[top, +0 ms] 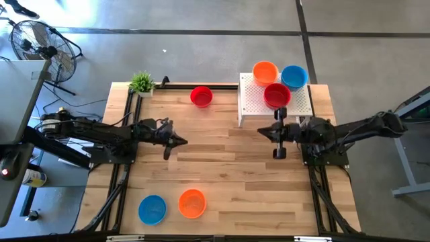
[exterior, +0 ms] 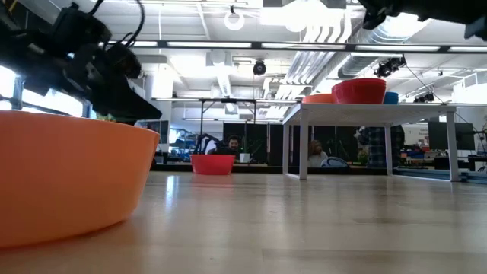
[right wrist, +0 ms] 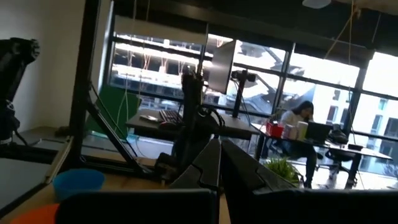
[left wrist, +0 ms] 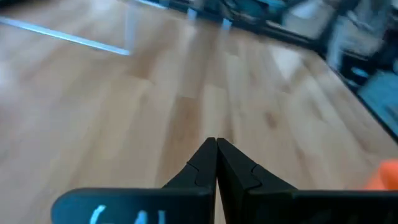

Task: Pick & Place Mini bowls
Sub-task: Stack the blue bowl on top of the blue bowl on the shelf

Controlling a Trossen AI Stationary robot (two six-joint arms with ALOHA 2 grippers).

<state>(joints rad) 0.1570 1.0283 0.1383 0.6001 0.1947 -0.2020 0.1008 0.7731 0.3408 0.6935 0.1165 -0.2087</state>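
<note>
The wooden table [top: 222, 168] fills the high view, and six mini bowls lie on it in three groups. On the white stand [top: 259, 104] at about one o'clock sit three: an orange bowl [top: 265, 71], a blue bowl [top: 294, 76] and a red bowl [top: 277, 95], crowded against one another. A second red bowl [top: 201, 96] stands alone at twelve o'clock on bare wood. At seven o'clock a second blue bowl [top: 152, 209] and a second orange bowl [top: 192, 203] sit just beside each other.

The left gripper [top: 180, 140] hovers at nine o'clock, pointing toward the table's middle, jaws pressed together and empty. From it the lone red bowl lies toward one o'clock, the near pair toward six o'clock, so this arm seems the nearer for either. Being round, the bowls offer no long axis; any rim approach should serve.

The right gripper [top: 279, 132] hangs at three o'clock, just in front of the stand, jaws also closed on nothing.

The wood is smooth and pale. A small potted plant [top: 142, 83] stands at the eleven o'clock corner. Beyond are a concrete floor, a fan [top: 35, 42], and, in the low view, an office with seated people.
</note>
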